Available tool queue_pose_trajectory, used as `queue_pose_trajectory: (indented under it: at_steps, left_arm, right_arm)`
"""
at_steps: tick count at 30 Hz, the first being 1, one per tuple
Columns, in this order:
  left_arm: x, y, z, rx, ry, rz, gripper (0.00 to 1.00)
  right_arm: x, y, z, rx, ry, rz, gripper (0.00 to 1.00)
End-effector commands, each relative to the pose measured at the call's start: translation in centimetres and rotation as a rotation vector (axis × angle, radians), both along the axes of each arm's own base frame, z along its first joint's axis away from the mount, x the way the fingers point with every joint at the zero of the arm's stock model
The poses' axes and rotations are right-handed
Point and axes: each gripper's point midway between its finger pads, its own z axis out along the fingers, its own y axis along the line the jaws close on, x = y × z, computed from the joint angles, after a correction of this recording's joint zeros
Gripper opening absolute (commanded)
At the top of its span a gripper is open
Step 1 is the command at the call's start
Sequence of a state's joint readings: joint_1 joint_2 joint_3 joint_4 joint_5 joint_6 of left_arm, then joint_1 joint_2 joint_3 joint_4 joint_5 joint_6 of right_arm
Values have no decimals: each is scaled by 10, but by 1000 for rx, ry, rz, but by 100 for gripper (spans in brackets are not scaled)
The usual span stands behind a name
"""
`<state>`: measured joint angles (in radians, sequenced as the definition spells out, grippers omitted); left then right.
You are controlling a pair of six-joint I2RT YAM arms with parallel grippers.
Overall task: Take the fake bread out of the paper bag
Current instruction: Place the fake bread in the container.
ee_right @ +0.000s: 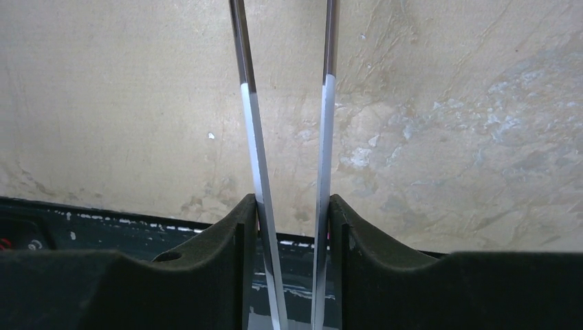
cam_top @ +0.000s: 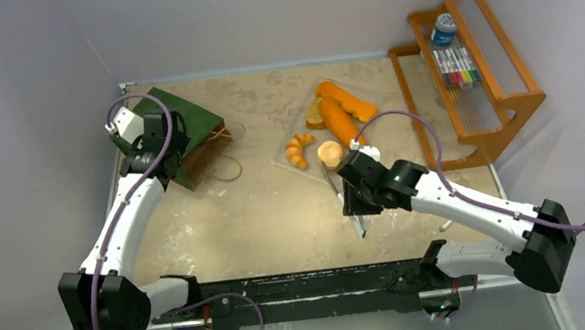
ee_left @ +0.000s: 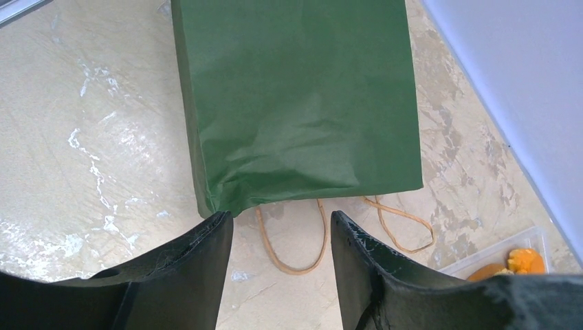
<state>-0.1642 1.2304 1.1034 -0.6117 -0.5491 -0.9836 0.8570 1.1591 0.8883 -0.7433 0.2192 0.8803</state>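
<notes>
The dark green paper bag lies flat at the back left, its tan string handles spread on the table. No bread shows in it. It also shows in the left wrist view. My left gripper hovers over the bag's mouth end, open and empty. The fake bread sits on a clear tray: two long loaves, a croissant and a round slice. My right gripper is shut on metal tongs, just near of the tray.
A wooden rack with markers and a can stands at the back right. Walls close the back and sides. A black rail runs along the near edge. The tray's corner with orange bread shows in the left wrist view.
</notes>
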Motion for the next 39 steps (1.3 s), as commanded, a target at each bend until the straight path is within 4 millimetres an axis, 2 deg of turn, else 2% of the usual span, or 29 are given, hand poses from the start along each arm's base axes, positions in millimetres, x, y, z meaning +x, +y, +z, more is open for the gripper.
queue_pose_trajectory:
  at_steps: [1, 5, 18, 24, 36, 39]
  left_arm:
    - [7, 2, 30, -4, -88, 2, 54]
    - [9, 2, 28, -5, -90, 3, 54]
    - [10, 0, 32, -17, -109, 4, 54]
    - [10, 0, 33, -21, -114, 7, 54]
    - [13, 0, 32, -26, -118, 8, 55]
    - [14, -1, 33, -27, -121, 9, 55]
  right_arm:
    - [4, -4, 29, 27, -48, -47, 41]
    - [10, 0, 45, 48, -80, -44, 41]
    - [14, -2, 66, 39, -108, -50, 42]
    - [19, -5, 87, 49, -150, -64, 42]
    - [21, -7, 96, 37, -165, -63, 43]
    - [22, -7, 105, 43, -177, -59, 42]
